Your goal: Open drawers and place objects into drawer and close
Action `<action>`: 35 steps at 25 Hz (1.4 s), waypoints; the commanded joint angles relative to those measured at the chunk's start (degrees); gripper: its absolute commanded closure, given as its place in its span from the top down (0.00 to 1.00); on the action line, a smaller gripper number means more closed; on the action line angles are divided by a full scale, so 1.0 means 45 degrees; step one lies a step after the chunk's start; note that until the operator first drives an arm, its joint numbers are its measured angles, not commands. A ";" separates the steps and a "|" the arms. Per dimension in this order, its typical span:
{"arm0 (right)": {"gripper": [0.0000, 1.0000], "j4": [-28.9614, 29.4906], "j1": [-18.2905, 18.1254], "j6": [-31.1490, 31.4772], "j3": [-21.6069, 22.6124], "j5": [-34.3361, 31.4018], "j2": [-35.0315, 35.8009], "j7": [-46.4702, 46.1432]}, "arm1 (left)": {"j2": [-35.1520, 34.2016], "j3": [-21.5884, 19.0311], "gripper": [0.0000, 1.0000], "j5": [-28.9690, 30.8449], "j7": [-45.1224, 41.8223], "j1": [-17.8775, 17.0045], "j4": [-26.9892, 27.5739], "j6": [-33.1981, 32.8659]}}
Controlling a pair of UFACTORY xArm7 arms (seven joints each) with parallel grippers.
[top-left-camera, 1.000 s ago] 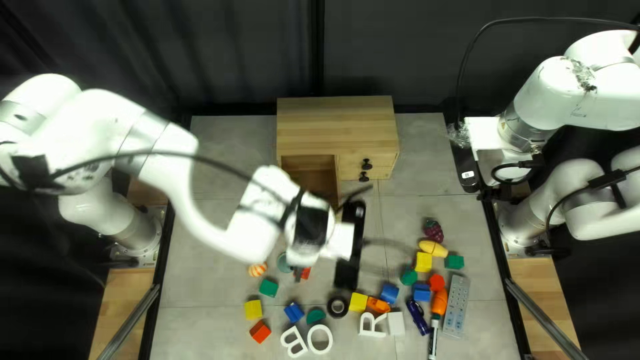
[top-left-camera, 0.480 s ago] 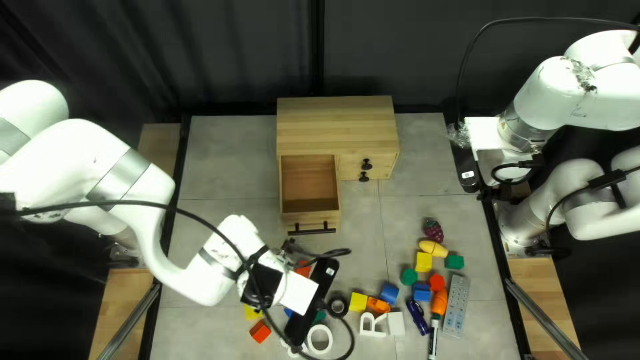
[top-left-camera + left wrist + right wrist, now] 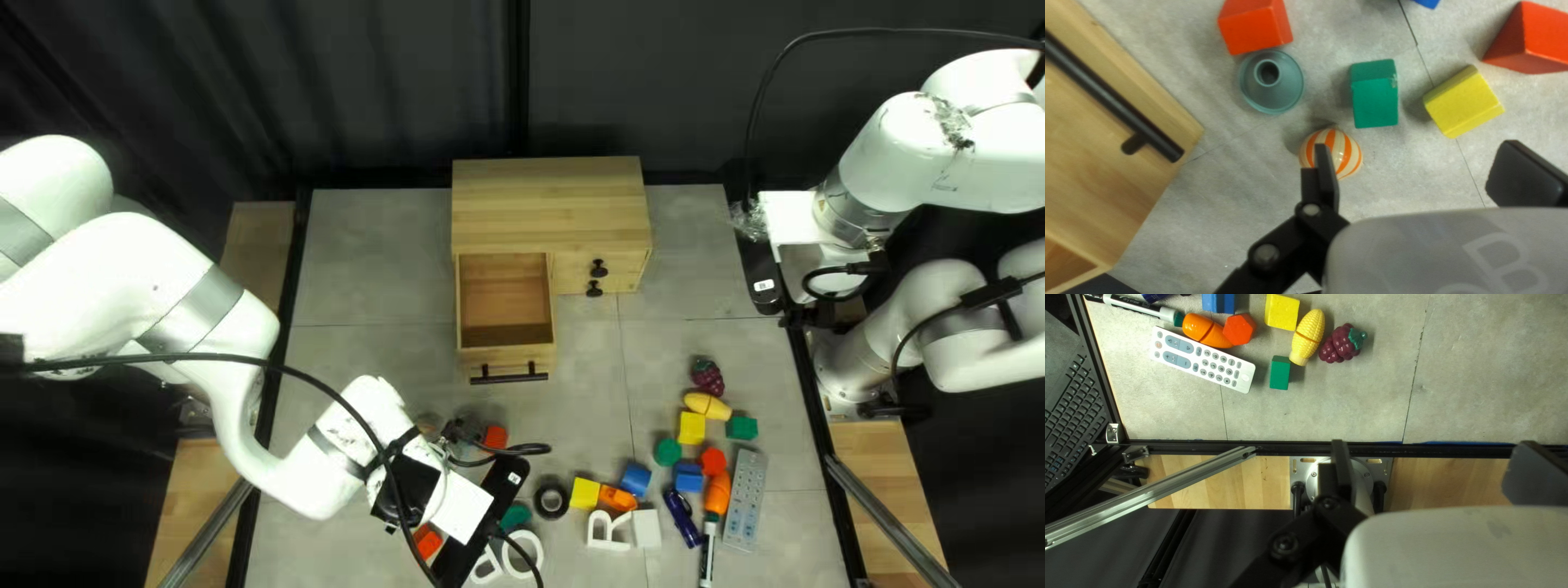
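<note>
Drawer (image 3: 504,305): stood open in the cabinet's (image 3: 550,201) left side; black bar handle (image 3: 507,378) faced the near edge.
Left gripper (image 3: 479,523): hung among the loose items, well short of the handle; jaws spread wide, nothing held.
Striped ball (image 3: 1348,155): lay partly behind one finger in the left wrist view; contact could not be told.
Edges and room: grey tabletop ran between drawer and ball; teal cone (image 3: 1279,95) sat against or just beside a red block (image 3: 1255,27), green block (image 3: 1375,100) well apart from both.
Right gripper (image 3: 762,267): hung near the right table edge; jaws far apart, nothing held.
Markings: remote (image 3: 1203,359) bore button symbols, marker (image 3: 1135,307) fine print, left gripper a small white sticker (image 3: 515,478).
</note>
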 commanded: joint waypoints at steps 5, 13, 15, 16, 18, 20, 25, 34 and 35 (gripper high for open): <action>1.00 0.0000 0.0000 0.0000 0.0000 0.0000 0.0000 0.0000 | 0.0466 0.0143 1.00 0.0640 -0.0122 -0.0016 -0.0560 -0.0540; 1.00 0.0000 0.0000 0.0000 0.0000 0.0000 0.0000 0.0000 | 0.0495 0.0327 1.00 0.0978 0.0196 0.0171 -0.1086 -0.0788; 1.00 0.0000 0.0000 0.0000 0.0000 0.0000 0.0000 0.0000 | 0.0566 0.0382 1.00 0.1151 0.0219 0.0183 -0.1134 -0.0766; 1.00 0.0000 0.0000 0.0000 0.0000 0.0000 0.0000 0.0000 | 0.0629 0.0427 1.00 0.1265 0.0223 0.0198 -0.1186 -0.0812; 1.00 0.0000 0.0000 0.0000 0.0000 0.0000 0.0000 0.0000 | 0.0755 0.0491 1.00 0.1497 0.0252 0.0203 -0.1290 -0.0889; 1.00 0.0000 0.0000 0.0000 0.0000 0.0000 0.0000 0.0000 | 0.0842 0.0542 1.00 0.1659 0.0331 0.0223 -0.1347 -0.0941; 1.00 0.0000 0.0000 0.0000 0.0000 0.0000 0.0000 0.0000 | 0.0907 0.0663 1.00 0.1834 0.0580 0.0360 -0.1487 -0.1159; 1.00 0.0000 0.0000 0.0000 0.0000 0.0000 0.0000 0.0000 | 0.0968 0.0805 1.00 0.2088 0.0648 0.0502 -0.1907 -0.1795; 1.00 0.0000 0.0000 0.0000 0.0000 0.0000 0.0000 0.0000 | 0.1021 0.0826 0.98 0.2169 0.0599 0.0493 -0.1974 -0.1927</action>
